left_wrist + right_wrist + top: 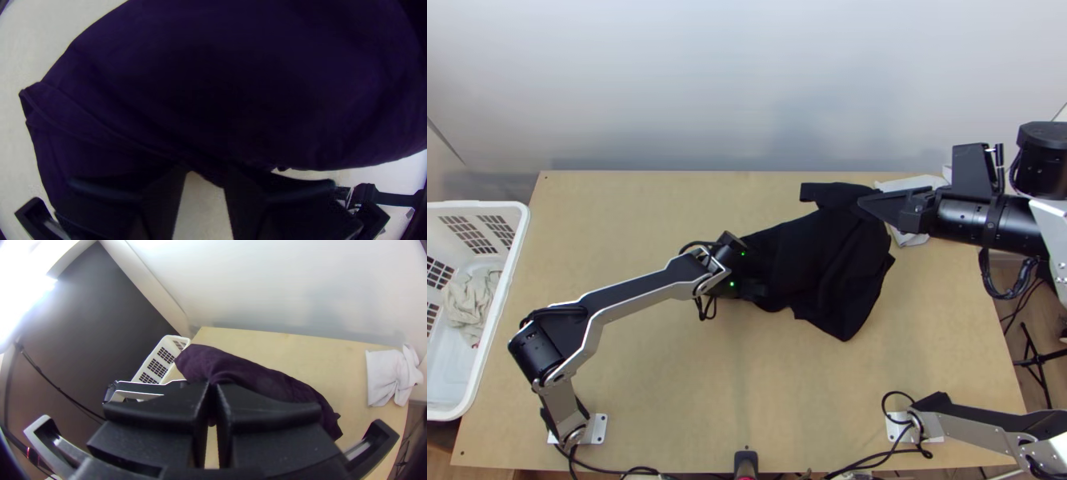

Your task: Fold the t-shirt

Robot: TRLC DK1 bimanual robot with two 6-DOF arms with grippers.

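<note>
Spreading the garment ahead of any fold is judged to be the step in hand. The dark, soft cotton t-shirt (pixel 827 256) is at the table's centre-right, rumpled, with no ordered fold; part of it appears lifted.

The right gripper, two wide flat black fingers (pixel 899 206), is closed, cloth at its tips; it is judged to have hold of the shirt near the far edge. The left gripper, of like pattern (pixel 204 180), has its fingers moderately parted at a cloth edge, with no firm hold evident.

The next move calls for the left gripper to secure that edge, then for both to draw the cloth taut and lay it flat. Risk noted: a one-sided pull could bunch it further.

Surface: a light wooden table (pixel 627 216), smooth. A crumpled white cloth (pixel 387 373) lies near its far right corner. Beside the left edge is a white slatted plastic basket (pixel 511 214) containing a pale, bunched cloth (pixel 471 300). Room: a plain pale wall (pixel 707 88) stands behind the table.
</note>
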